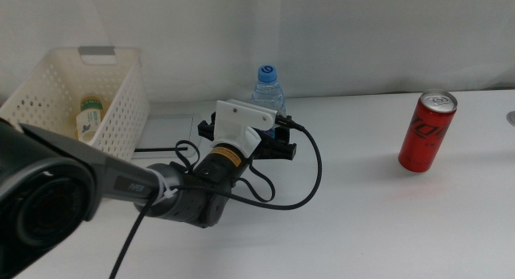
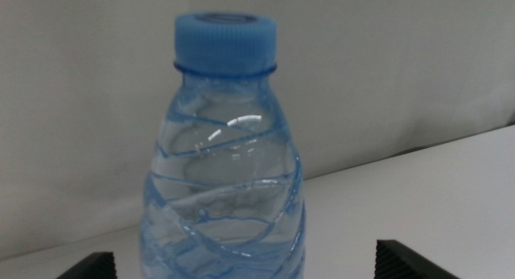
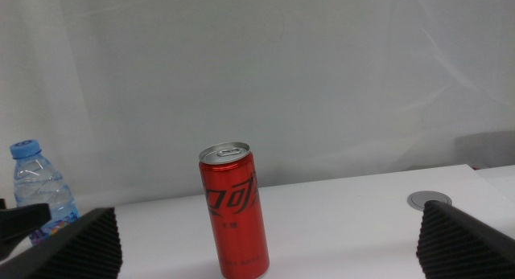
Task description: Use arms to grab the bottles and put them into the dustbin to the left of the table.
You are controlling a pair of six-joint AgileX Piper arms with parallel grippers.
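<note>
Currently, the left gripper (image 1: 269,138) is placed at the clear bottle (image 1: 268,89) with the blue cap, near the back edge of the white counter (image 1: 378,223). In the left wrist view the bottle (image 2: 225,182) is seen upright between the two dark fingers (image 2: 414,261), and a gap is visible between the bottle and each finger, so the left gripper (image 2: 241,267) is spread wide and nothing is grasped by it. The left arm (image 1: 121,182) is stretched in from the left side of the middle view, with a white angular casing (image 1: 241,122) on its wrist and a black cable (image 1: 310,178) looped over the counter beside it.

The red soda can (image 1: 428,131) is found upright on the right part of the counter, well apart from the clear bottle. It is seen also in the right wrist view, where the can (image 3: 235,211) stands ahead of the right gripper (image 3: 269,251); the fingers (image 3: 76,247) of this gripper are spread far apart and are closed on nothing. The clear bottle (image 3: 40,194) is visible there too, to the left of the can.

The white dustbin (image 1: 121,102) with perforated sides is located at the left of the counter, with a grey handle piece (image 1: 109,51) on its far rim. Inside it, the yellow-liquid bottle (image 1: 88,116) with a green label is seen.
</note>
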